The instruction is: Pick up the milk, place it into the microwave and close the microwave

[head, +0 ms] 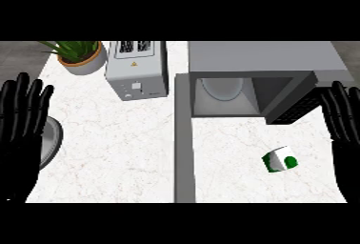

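Note:
A small white and green milk carton (pixel 280 159) lies on the white marble counter, in front of the microwave and to the right. The grey microwave (pixel 260 71) stands at the back right with its cavity showing a round white turntable (pixel 224 88). Its door (pixel 184 138) is swung wide open and runs toward the front edge as a long grey slab. My right hand (pixel 345 119) rests at the right edge, fingers straight and up, right of the carton and apart from it. At the left edge my left hand (pixel 22 114) rests open too.
A silver toaster (pixel 138 69) stands left of the microwave. A potted green plant (pixel 79 55) sits at the back left. A grey round plate (pixel 51 143) shows partly behind my left hand. The open door splits the counter into a left and a right part.

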You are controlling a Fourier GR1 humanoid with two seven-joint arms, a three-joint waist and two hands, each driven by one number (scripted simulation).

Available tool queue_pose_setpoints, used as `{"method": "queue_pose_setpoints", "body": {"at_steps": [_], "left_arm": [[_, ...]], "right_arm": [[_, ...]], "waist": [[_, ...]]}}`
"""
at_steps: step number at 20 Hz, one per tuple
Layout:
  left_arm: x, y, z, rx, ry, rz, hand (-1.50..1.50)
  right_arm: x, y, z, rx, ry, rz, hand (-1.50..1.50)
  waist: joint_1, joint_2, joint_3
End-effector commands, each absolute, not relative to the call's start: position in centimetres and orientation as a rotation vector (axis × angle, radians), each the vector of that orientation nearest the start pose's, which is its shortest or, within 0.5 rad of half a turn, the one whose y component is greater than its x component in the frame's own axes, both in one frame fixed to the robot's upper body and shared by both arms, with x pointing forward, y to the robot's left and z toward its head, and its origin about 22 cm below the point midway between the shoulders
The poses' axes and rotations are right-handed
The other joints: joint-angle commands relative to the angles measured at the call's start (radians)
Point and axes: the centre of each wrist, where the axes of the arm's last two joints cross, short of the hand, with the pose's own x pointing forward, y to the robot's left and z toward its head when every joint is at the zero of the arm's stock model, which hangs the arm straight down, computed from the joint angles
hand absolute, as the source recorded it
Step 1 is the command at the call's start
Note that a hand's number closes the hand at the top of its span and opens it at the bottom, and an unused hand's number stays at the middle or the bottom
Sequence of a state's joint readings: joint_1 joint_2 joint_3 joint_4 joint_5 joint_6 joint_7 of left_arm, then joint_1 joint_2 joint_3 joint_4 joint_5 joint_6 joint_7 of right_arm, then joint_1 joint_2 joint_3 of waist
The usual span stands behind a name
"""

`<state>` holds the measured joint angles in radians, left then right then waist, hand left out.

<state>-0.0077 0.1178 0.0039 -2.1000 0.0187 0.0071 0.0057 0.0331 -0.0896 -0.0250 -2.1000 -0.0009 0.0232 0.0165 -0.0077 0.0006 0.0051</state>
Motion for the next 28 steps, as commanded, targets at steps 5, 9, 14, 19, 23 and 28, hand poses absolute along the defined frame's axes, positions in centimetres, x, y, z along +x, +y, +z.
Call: {"method": "queue_pose_setpoints", "body": {"at_steps": [5,9,14,19,23,28], "left_arm": [[20.7,25.8,11.0,0.024,-2.029,-0.109,-1.5],[19.9,25.5,9.6,-0.165,-1.925,0.163,-1.5],[18.6,24.8,8.6,-0.186,-1.921,0.167,-1.5],[15.5,24.4,6.9,-0.196,-1.912,0.162,-1.5],[17.4,25.4,7.7,-0.183,-1.911,0.17,-1.5],[13.5,25.2,5.4,-0.205,-1.908,0.158,-1.5]], "right_arm": [[15.4,-29.2,12.0,0.076,-2.07,0.218,-1.5],[15.9,-30.4,10.9,0.177,-1.916,0.256,-1.5],[13.1,-31.9,8.3,0.18,-1.911,0.244,-1.5],[13.8,-31.4,5.8,0.175,-1.864,0.23,-1.5],[12.4,-33.0,4.9,0.155,-1.844,0.227,-1.5],[14.2,-34.0,2.9,0.181,-1.809,0.188,-1.5]], "waist": [[-0.006,-0.003,-0.005],[0.008,-0.003,-0.005],[0.003,-0.003,-0.005],[0.011,-0.002,-0.005],[0.004,-0.001,-0.005],[0.012,-0.002,-0.005]]}}
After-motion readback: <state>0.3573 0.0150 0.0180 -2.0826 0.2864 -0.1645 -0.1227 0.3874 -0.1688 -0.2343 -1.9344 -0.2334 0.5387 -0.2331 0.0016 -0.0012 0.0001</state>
